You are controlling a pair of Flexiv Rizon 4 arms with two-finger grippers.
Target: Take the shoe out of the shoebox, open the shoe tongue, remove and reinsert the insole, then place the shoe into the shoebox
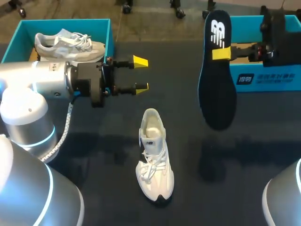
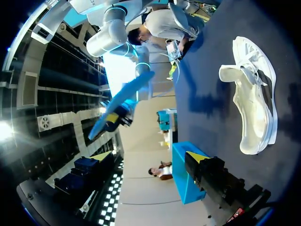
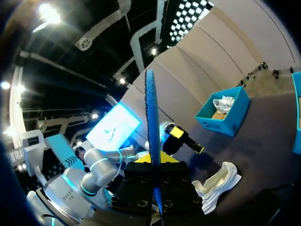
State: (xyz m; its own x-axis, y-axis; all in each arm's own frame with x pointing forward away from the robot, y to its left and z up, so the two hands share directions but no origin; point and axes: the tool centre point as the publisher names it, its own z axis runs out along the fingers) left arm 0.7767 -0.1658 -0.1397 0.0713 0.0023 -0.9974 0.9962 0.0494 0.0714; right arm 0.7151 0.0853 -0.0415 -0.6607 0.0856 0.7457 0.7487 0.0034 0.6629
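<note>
White sneaker (image 1: 154, 157) lies on the dark table (image 1: 103, 134) near the middle, its toe toward the near edge. Farther back and to the left, the left gripper (image 1: 141, 74) hovers with fingers spread, holding nothing. At far right, the right gripper (image 1: 221, 52) pinches the black insole (image 1: 217, 89) (held clear of the table) beside the right teal shoebox (image 1: 268, 80). A second sneaker (image 1: 70, 44) sits in the left shoebox (image 1: 111, 37).
</note>
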